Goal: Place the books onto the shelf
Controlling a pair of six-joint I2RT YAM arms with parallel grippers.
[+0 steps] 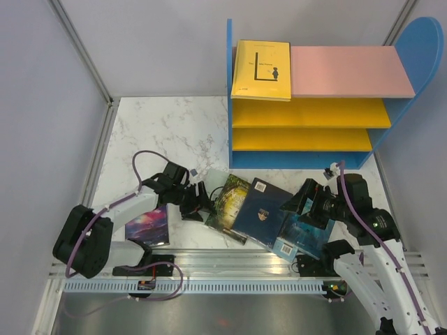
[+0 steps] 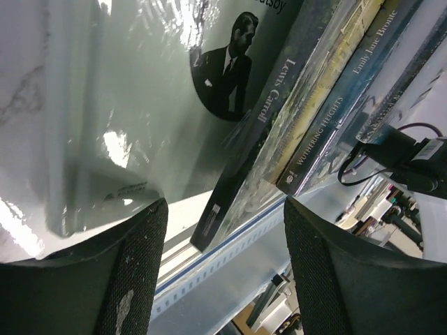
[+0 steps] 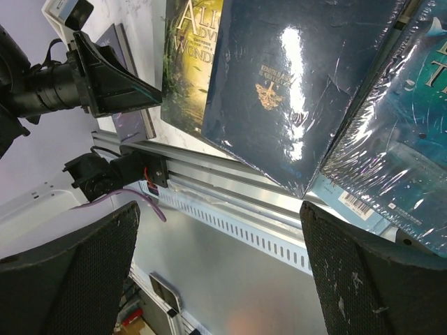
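Left gripper (image 2: 223, 204), parted and empty, facing the green book (image 1: 229, 206) (right gripper (image 3: 220, 206) gaping, empty): you should be centring its spine before closing.

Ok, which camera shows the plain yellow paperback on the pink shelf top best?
Top external: the yellow paperback lies flat on the shelf's pink top board, whole cover visible. Neither wrist view shows it.

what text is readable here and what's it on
"Lewis Carroll": dark green book, spine.
"ALI", "WOND", cut off: the same book's cover.
"Emily Jane Bronte", "WUTHERING HEIGHTS": navy book, spine.
"tsby", cut off: pale book with a man's portrait.
Yellow book cover and the barcode label on the teal book: too small to read.
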